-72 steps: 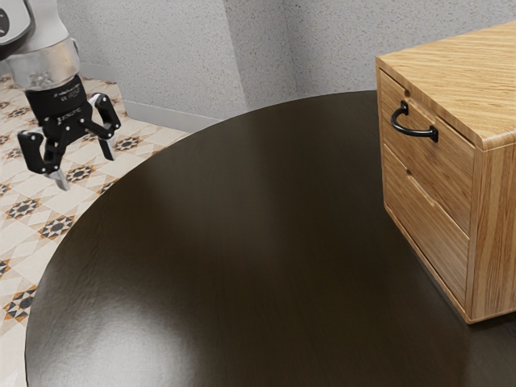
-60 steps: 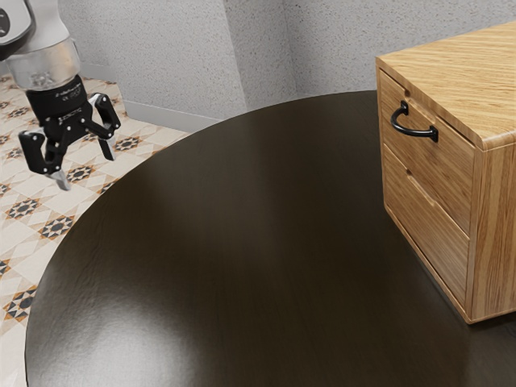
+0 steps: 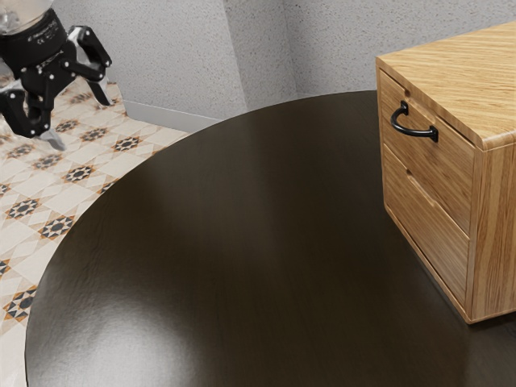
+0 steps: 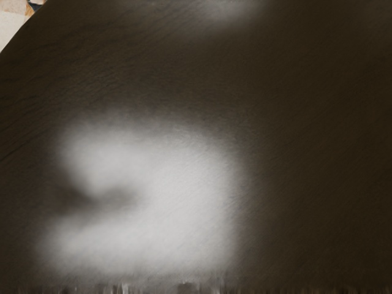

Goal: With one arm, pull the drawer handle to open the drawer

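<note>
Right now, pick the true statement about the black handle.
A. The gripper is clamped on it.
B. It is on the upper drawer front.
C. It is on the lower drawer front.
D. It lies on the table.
B: the black handle is fixed to the upper drawer of the wooden cabinet, while the gripper hangs open at the exterior view's upper left, far from it.
</note>
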Robot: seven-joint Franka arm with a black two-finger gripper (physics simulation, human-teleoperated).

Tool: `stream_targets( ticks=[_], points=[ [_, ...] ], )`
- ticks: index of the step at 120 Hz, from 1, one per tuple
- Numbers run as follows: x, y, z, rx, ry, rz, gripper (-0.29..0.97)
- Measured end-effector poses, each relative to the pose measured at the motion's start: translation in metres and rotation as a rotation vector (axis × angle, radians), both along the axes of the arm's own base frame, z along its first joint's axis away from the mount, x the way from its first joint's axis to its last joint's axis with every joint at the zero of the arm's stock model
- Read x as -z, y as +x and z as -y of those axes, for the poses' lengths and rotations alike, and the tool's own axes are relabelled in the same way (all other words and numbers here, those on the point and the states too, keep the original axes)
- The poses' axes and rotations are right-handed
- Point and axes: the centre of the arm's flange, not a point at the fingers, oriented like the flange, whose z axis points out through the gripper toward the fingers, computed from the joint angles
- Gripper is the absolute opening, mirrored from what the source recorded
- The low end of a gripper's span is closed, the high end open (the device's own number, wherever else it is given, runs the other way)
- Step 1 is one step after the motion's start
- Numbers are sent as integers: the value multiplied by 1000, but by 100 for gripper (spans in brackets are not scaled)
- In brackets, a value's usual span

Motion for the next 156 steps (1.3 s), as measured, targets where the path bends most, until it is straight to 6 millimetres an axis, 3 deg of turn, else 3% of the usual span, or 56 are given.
stream_targets(
  ticks=[5,9,13,29,38,52,63,72,88,97,106,116,136,156],
  points=[
    [-26,-5,58,99,58,52,68],
    [-37,-7,116,209,114,78,68],
    [-45,-13,159,296,147,106,68],
    [-63,-39,257,560,163,205,68],
    [-64,-39,293,677,144,253,68],
    [-62,-20,315,820,90,336,68],
    [-48,13,323,911,77,377,68],
    [-31,44,330,978,80,408,68],
    [17,108,356,1123,110,468,68],
    [37,133,379,1200,152,517,68],
    [42,143,410,1278,205,586,68],
    [38,144,423,1338,248,654,68],
    [31,150,419,1395,284,732,68],
    [38,188,346,1276,176,781,68]
  ],
)
